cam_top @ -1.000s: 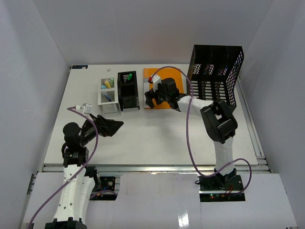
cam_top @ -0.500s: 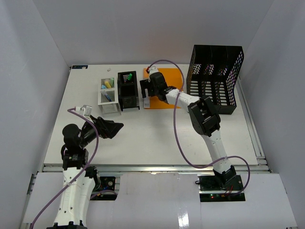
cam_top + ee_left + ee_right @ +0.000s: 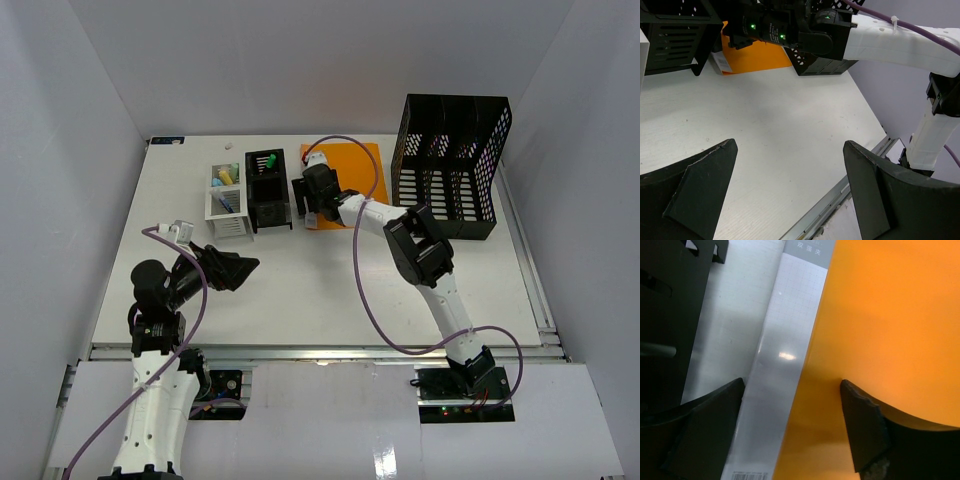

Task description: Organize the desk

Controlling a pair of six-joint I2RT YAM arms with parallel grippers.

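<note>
The desk (image 3: 300, 290) spreads white beneath the orange folder (image 3: 355, 160). The right gripper (image 3: 792, 390) hangs low over the folder's pale left edge strip, its claw apart, one finger just left of the strip and one over the orange. The left gripper (image 3: 790, 145) hovers well apart from the folder, to its near left, claw spread wide on nothing. A black pen holder (image 3: 268, 188) stands just left of the folder.

You have a white desk (image 3: 300, 290) with a bright orange folder (image 3: 352, 160) at 12 o'clock. The folder's edge strip (image 3: 785, 355) is pale grey with a fine grid. The file rack (image 3: 450, 165) at 1 o'clock is black, dotted with small holes.
</note>
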